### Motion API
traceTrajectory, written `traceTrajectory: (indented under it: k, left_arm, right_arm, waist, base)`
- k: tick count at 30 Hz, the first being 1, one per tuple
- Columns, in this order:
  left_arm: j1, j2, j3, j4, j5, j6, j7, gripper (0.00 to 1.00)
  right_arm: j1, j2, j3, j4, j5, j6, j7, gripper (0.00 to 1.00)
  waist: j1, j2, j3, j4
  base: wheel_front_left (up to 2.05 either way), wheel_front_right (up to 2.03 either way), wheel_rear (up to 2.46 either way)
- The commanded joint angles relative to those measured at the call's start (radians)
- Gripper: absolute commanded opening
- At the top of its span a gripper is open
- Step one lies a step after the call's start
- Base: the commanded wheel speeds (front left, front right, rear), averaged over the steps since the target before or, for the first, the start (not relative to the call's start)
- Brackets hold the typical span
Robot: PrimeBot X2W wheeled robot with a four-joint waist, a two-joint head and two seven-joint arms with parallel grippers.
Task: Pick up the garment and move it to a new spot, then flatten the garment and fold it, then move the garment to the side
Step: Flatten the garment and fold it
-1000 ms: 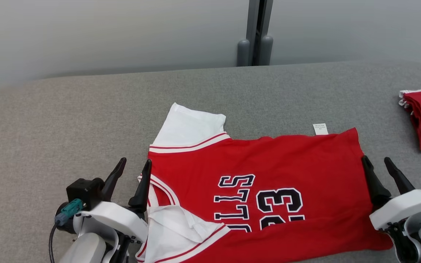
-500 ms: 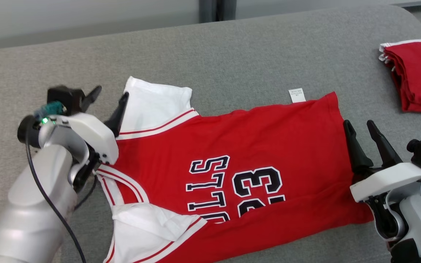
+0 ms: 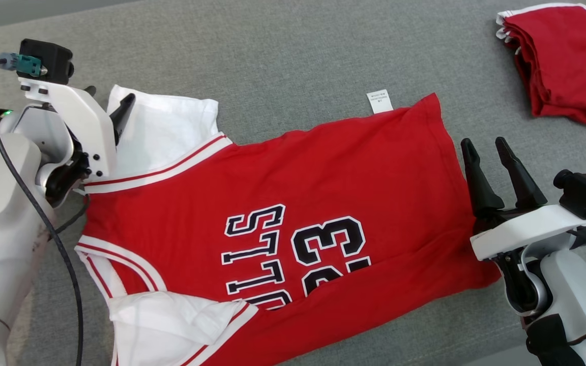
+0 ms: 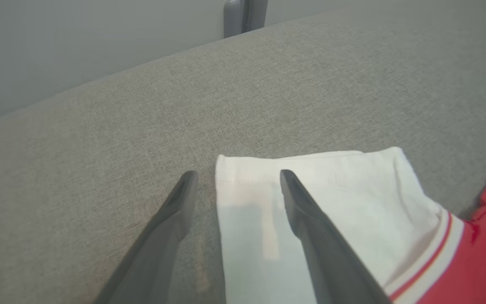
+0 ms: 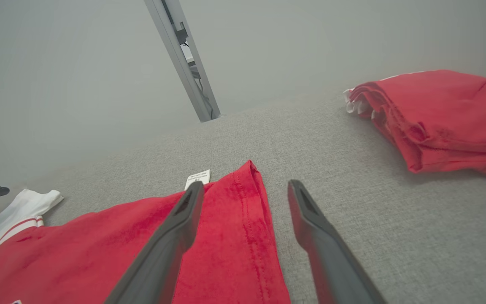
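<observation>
Both hands open, one at each end of the jersey (image 3: 323, 178).
At the left end of the jersey the left hand (image 4: 238, 174) straddles a corner of the white sleeve (image 3: 166, 127), apparently lining up a pinch for the fold. The jersey lies flat mid-counter, toward the near edge. The right hand (image 3: 484, 141), empty, brackets the hem; touching or not, I can't tell. Folded red clothes (image 3: 557, 66) sit toward the far right corner.

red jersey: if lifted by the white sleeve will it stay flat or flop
Probably flops: the jersey lies limp, its near sleeve crumpled. Likely light, since the cloth looks thin. Held by the far sleeve, the rest would probably sag.
</observation>
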Motion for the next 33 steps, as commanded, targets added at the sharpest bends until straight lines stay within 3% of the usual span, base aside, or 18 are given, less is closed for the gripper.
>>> traceTrajectory:
  k: [1,20,21,22,23,24,33]
  left_arm:
    - [-0.024,0.012,-0.015,0.008,-0.007,-0.001,0.007,1.0]
    - [-0.119,-0.016,-0.134,0.184,-0.062,-0.001,-0.033,1.0]
    - [-0.121,-0.019,-0.138,0.189,-0.067,-0.001,-0.029,0.95]
    - [-0.125,-0.021,-0.142,0.193,-0.072,-0.001,-0.029,0.49]
    - [-0.13,-0.022,-0.145,0.196,-0.077,-0.001,-0.033,0.16]
    - [-0.134,-0.025,-0.152,0.199,-0.087,-0.001,-0.044,0.0]
    - [-0.112,-0.028,-0.218,0.119,-0.131,-0.001,-0.113,0.0]
  right_arm:
    - [-0.008,0.0,-0.004,-0.002,-0.005,0.0,-0.005,1.0]
    - [-0.024,-0.006,0.012,-0.003,-0.019,0.0,-0.005,1.0]
    - [-0.025,-0.006,0.011,-0.004,-0.019,0.0,-0.005,1.0]
    - [-0.026,-0.007,0.01,-0.004,-0.02,0.0,-0.005,1.0]
    - [-0.027,-0.007,0.01,-0.004,-0.02,0.0,-0.005,1.0]
    - [-0.028,-0.009,0.009,0.0,-0.021,0.0,-0.005,1.0]
    - [-0.054,-0.034,0.004,0.035,-0.026,0.0,-0.005,1.0]
  waist:
    - [0.0,0.0,0.009,-0.008]
    - [0.0,0.0,0.046,-0.027]
    - [0.0,0.0,0.049,-0.028]
    - [0.0,0.0,0.05,-0.027]
    - [0.0,0.0,0.052,-0.027]
    - [0.0,0.0,0.055,-0.024]
    - [0.0,0.0,0.038,0.025]
  base:
    - [0.0,0.0,0.0]
    - [0.0,0.0,0.0]
    - [0.0,0.0,0.0]
    - [0.0,0.0,0.0]
    - [0.0,0.0,0.0]
    - [0.0,0.0,0.0]
    - [0.0,0.0,0.0]
